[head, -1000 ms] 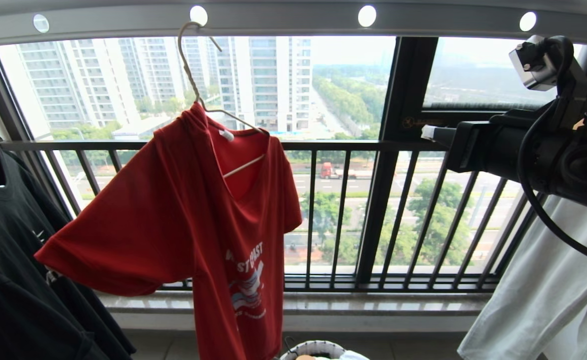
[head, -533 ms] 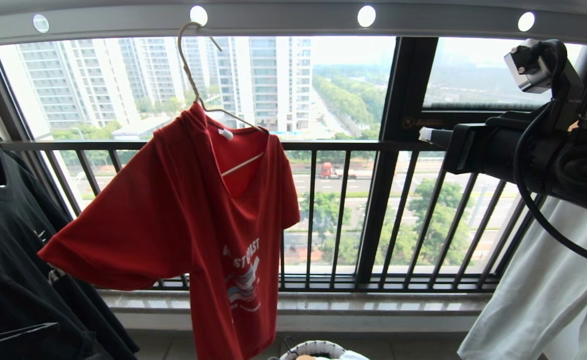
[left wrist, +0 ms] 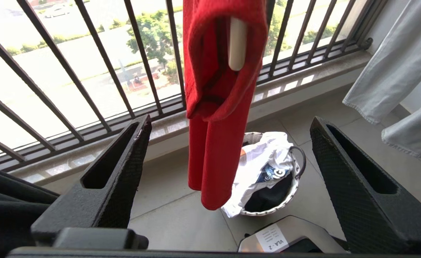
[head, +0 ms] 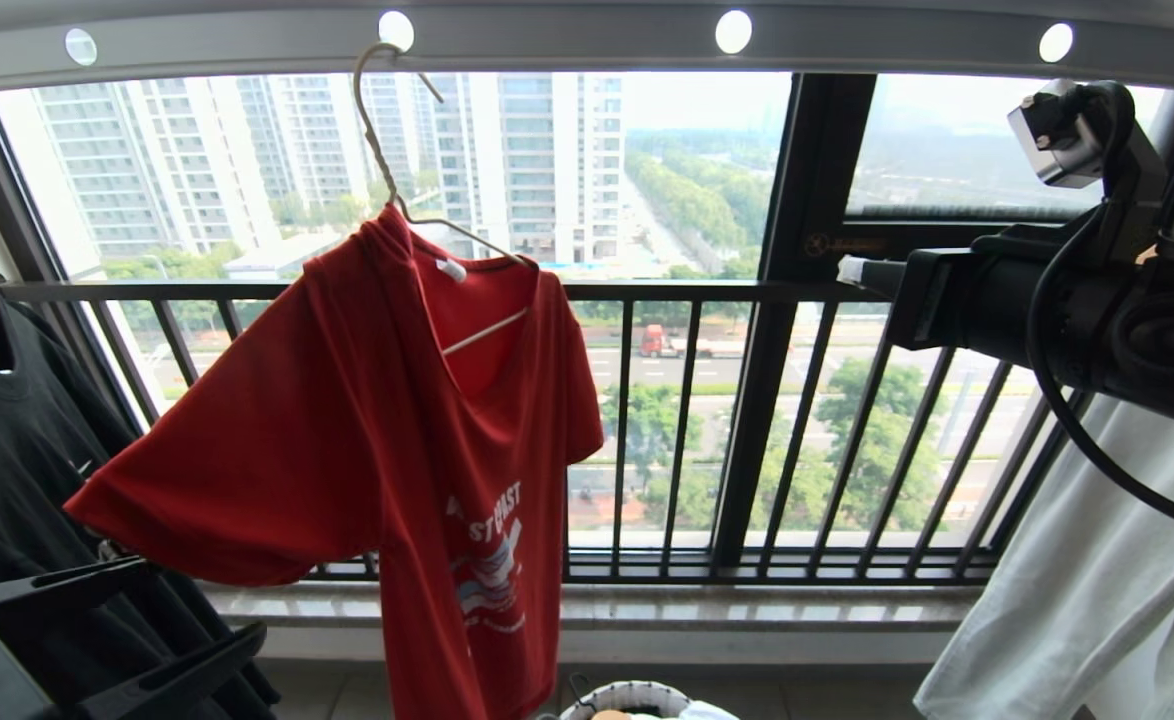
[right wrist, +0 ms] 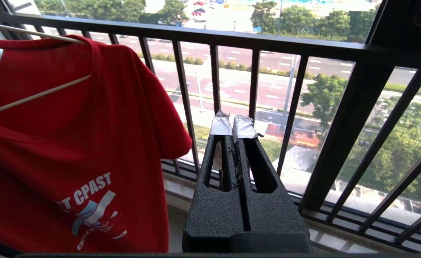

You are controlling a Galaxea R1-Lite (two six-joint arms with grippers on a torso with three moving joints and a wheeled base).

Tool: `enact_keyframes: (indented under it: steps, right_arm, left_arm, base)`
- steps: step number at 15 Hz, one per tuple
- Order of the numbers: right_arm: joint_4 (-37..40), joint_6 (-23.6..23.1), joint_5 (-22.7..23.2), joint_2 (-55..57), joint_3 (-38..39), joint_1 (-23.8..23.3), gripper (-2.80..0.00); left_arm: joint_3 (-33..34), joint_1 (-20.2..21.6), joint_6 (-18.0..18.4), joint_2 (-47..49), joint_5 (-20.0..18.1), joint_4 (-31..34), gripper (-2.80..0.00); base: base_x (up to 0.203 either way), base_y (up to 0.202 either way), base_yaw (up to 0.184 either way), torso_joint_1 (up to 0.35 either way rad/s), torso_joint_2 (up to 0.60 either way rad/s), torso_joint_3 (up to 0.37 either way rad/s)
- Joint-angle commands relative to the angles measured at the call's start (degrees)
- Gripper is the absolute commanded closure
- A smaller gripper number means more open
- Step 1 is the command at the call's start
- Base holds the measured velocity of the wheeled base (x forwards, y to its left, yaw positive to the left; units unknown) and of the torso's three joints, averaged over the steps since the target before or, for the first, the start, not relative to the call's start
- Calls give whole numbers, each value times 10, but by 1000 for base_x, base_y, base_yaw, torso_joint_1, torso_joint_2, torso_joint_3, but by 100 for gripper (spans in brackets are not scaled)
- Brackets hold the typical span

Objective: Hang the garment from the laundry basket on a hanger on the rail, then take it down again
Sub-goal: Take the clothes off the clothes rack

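The garment (head: 367,440), a red V-neck T-shirt with white lettering and a blue-and-white chest graphic, hangs on the hanger (head: 387,150), a thin cream-white wire one whose long hook is caught in a round hole of the rail (head: 587,45), the flat grey bar running overhead. The shirt sits crooked: its left sleeve spreads out wide toward the left, while the body drops straight down toward the laundry basket (head: 632,700), whose white rim shows on the floor at the near edge of the head view. In the left wrist view that basket (left wrist: 293,190) holds white and dark cloth and stands on the tiles just beside the shirt's lower hem.

The left gripper (head: 117,635) is low at the left, below the spread sleeve and in front of a black T-shirt (head: 7,470). Its jaws stand wide apart with nothing between them, and in its own view the red cloth (left wrist: 221,89) hangs ahead of the fingers (left wrist: 113,172), clear of them.

The right gripper (right wrist: 232,127) is held up at the right, level with the top bar of the dark window railing (head: 747,292) and well apart from the shirt's right sleeve. Its taped tips are pressed together on nothing. A pale grey-green garment (head: 1097,590) hangs beneath that arm at the far right.
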Motion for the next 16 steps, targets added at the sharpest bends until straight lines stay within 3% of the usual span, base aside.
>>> enact_keyframes:
  steps: [1, 5, 9, 10, 16]
  right_arm:
    - [-1, 0, 0, -1, 0, 0, 0]
    - [-1, 0, 0, 0, 1, 0, 0]
    - [-1, 0, 0, 0, 1, 0, 0]
    - [-1, 0, 1, 0, 1, 0, 0]
    - [-1, 0, 5, 2, 1, 0, 0]
  left_arm:
    - [-1, 1, 3, 35, 0, -21, -280]
    - [-1, 2, 14, 65, 28, -52, -280]
    - [-1, 1, 14, 66, 31, -81, -280]
    - [-1, 1, 15, 64, 31, -80, 0]
    - [-6, 1, 17, 61, 30, -81, 0]
  base:
    - [0, 0, 0, 0, 0, 0]
    - [0, 0, 0, 0, 0, 0]
    - [0, 0, 0, 0, 0, 0]
    - [0, 0, 0, 0, 0, 0]
    - [0, 0, 0, 0, 0, 0]
